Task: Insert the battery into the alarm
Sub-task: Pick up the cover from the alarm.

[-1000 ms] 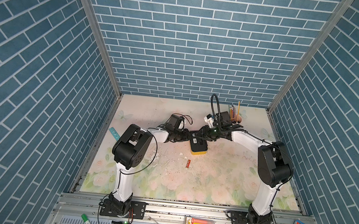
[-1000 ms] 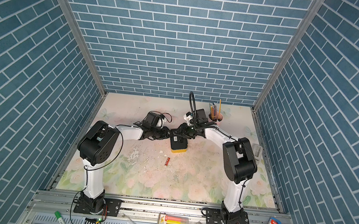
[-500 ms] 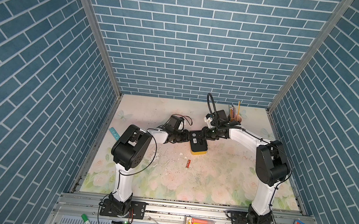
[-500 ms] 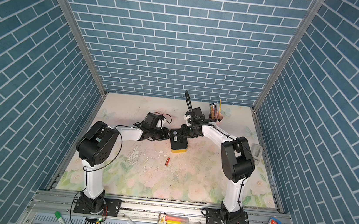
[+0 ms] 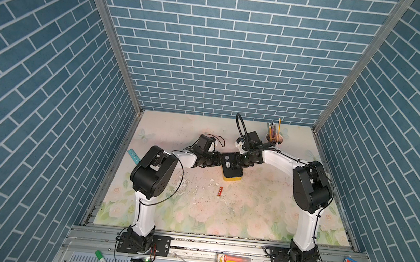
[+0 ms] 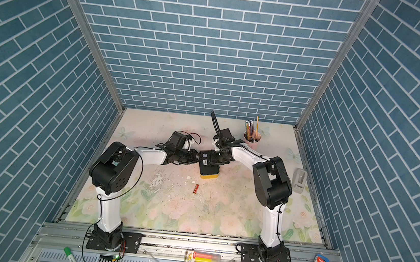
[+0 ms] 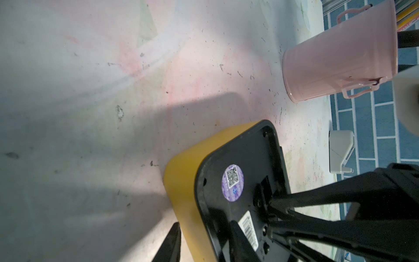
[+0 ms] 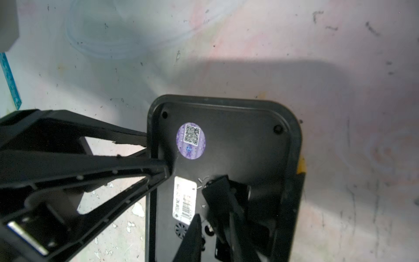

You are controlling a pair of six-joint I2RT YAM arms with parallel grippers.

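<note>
Battery [image 5: 220, 191] is lying loose on the tabletop [image 5: 261, 211], base-side of the alarm [image 5: 231, 171], long axis pointing roughly at it. You're parking left tool [image 5: 217, 161] and right tool [image 5: 238, 162] narrow on the alarm's back; can't tell if either is gripping. Left tool is looking marginally nearer.

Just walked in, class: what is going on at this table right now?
Both arms are at the yellow alarm clock, which lies face down with its black back up. The left gripper grips its rim, while the right gripper pokes at the back panel. The red battery lies loose on the table, apart from the clock, not yet inserted.
</note>
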